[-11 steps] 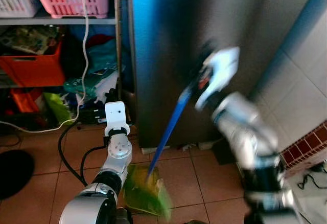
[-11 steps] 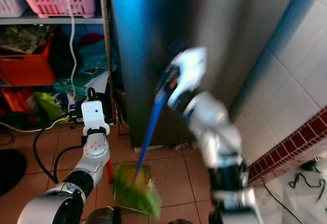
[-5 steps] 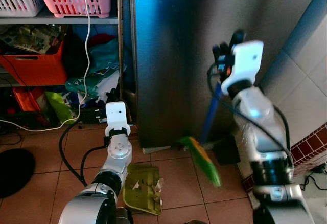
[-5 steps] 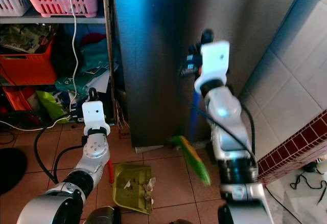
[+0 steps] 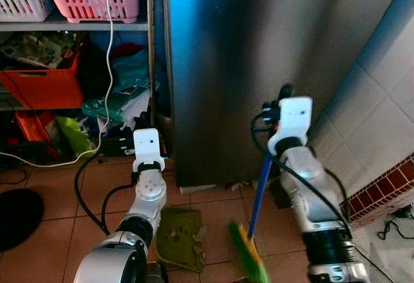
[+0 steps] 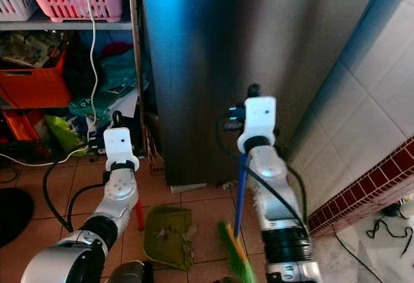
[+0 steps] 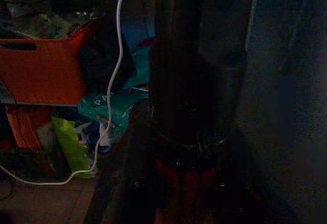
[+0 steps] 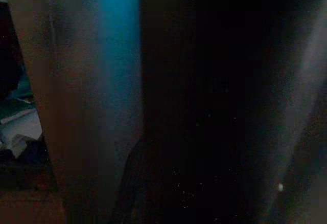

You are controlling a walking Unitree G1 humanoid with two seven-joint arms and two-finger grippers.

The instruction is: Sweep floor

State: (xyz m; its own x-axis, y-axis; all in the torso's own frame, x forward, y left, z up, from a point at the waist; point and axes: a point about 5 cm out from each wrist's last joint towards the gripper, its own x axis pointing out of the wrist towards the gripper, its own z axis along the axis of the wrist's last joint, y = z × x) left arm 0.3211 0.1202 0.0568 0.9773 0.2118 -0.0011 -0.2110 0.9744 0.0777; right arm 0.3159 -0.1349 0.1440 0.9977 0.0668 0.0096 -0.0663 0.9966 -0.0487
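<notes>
Left eye view: right gripper (image 5: 279, 110) clamps the light, stiff broom (image 5: 257, 199) high on its handle; left fingers indeterminate.

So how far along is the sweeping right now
Partly done: scraps already lie in the green dustpan on the tiled floor. In hand: the right hand holds the blue broom upright, its bristles blurred near the pan. The left hand steadies the dustpan's handle. Left: emptying the pan.

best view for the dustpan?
Right eye view: the green dustpan lies whole on the floor tiles with scraps in it. In the left eye view the left arm covers its near corner. The dark wrist views tell nothing about it.
</notes>
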